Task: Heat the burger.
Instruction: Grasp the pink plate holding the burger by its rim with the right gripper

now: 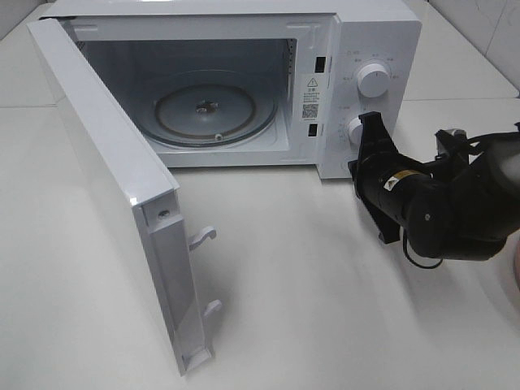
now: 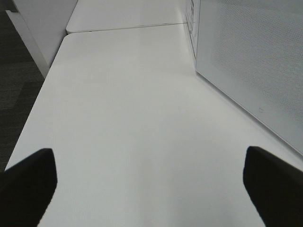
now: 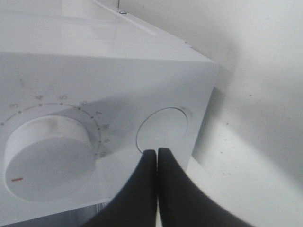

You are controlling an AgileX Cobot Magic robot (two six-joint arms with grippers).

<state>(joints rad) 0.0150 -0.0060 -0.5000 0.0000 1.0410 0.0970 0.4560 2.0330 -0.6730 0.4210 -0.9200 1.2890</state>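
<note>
The burger is out of view in every frame. A white microwave (image 1: 382,32) stands at the back with its door (image 1: 106,162) swung wide to the left, and its glass turntable (image 1: 207,110) is bare. My right gripper (image 1: 371,122) is shut with nothing in it. Its tips (image 3: 157,152) rest at the lower rim of a round button (image 3: 163,127) on the control panel, beside a dial (image 3: 47,151). My left gripper (image 2: 149,170) is open over bare tabletop and holds nothing; only its two dark fingers (image 2: 28,184) show.
The open door juts far out over the table's front left, with two latch hooks (image 1: 203,236) on its edge. Its meshed window (image 2: 251,61) stands close beside my left gripper. Two dials (image 1: 374,79) sit on the panel. A pink edge (image 1: 513,272) shows at far right.
</note>
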